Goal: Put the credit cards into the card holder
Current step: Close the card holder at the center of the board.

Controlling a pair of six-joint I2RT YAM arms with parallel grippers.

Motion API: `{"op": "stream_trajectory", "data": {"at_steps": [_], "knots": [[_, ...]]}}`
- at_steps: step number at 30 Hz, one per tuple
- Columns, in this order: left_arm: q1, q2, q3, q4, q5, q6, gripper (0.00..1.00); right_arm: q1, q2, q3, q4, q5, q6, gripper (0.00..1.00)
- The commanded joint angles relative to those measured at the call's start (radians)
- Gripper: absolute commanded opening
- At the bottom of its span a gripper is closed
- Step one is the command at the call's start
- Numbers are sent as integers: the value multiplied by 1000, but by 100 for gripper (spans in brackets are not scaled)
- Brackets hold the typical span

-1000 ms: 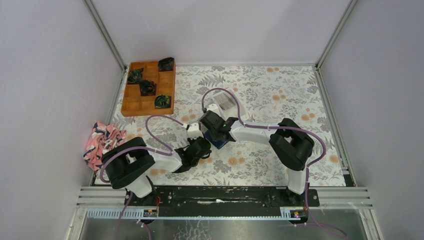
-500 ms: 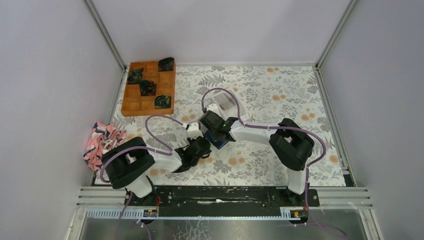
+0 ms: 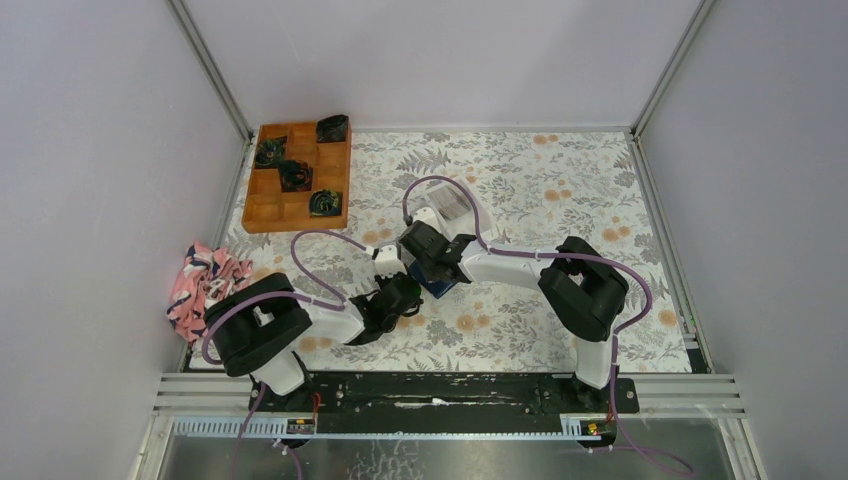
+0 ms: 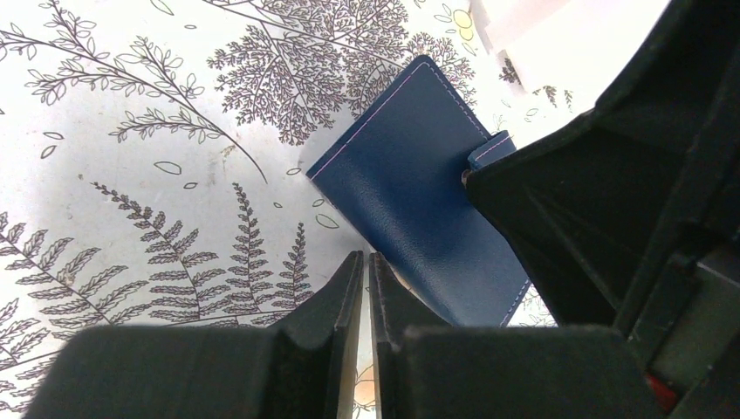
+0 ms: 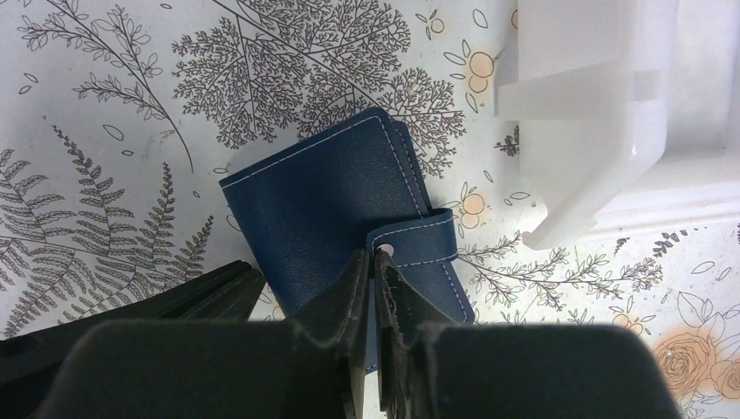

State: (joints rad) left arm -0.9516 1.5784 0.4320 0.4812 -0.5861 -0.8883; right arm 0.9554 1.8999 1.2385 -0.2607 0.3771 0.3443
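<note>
1. Navy leather-look card holder (image 5: pixel 340 218) lies closed and flat on the floral tablecloth (image 5: pixel 105 131), directly ahead of the right gripper (image 5: pixel 373 262) and reaching back under its fingertips.
2. Seen from that hand, the holder's long axis runs away from the fingers with a slight skew to the left. Its closing strap (image 5: pixel 414 237) wraps in from the right-hand edge, and the strap's tip ends right at the fingertips.
3. Right jaws are drawn together to a thin slit. Whether the strap's tip is pinched between them or only touched, I cannot tell.
4. Left gripper (image 4: pixel 366 262) meets the holder from the opposite side, its tips at the holder's near edge. It is clenched to a slit too, with nothing visibly between the fingers.
5. Both hands are at the holder, but the right is the one on the strap. My judgement is that freeing it falls to that hand, pulling back to its right, while the left pins the body.
6. A white box (image 5: pixel 593 105) sits ahead and to the right of the right hand; the credit cards cannot be made out.
</note>
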Motion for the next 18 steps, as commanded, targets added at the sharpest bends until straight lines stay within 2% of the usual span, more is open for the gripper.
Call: {"op": "stream_trajectory", "data": {"at_steps": [1, 18], "knots": [[9, 25, -10, 4, -10, 10, 13, 13, 11, 28, 16, -8, -3, 10], [20, 19, -14, 8, -18, 18, 13, 13, 22, 44, 39, 12, -17, 8]]}}
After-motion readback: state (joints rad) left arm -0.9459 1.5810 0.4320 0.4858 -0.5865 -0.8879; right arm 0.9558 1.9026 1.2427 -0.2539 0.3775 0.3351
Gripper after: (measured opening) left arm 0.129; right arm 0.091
